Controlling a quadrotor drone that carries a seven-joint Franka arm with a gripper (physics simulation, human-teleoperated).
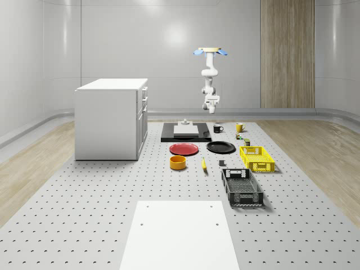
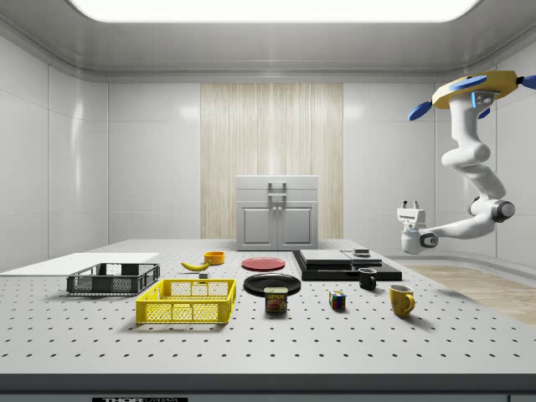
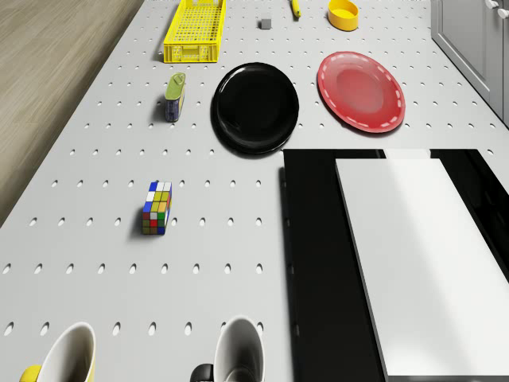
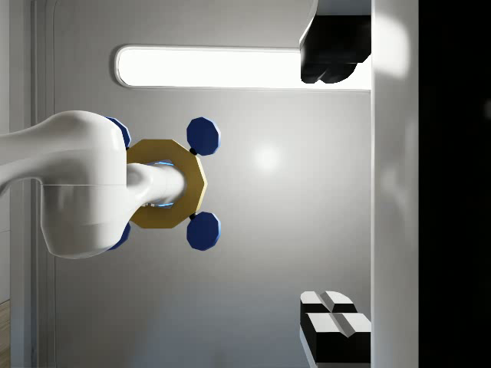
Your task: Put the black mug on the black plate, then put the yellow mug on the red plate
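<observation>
While upright, black mug [image 3: 238,350] – white-lined, unheld

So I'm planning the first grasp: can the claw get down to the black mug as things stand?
Probably yes: the claw hangs in the air off to the side of the black mug, nothing lies between them, and the mug's mouth is uncovered.
</observation>
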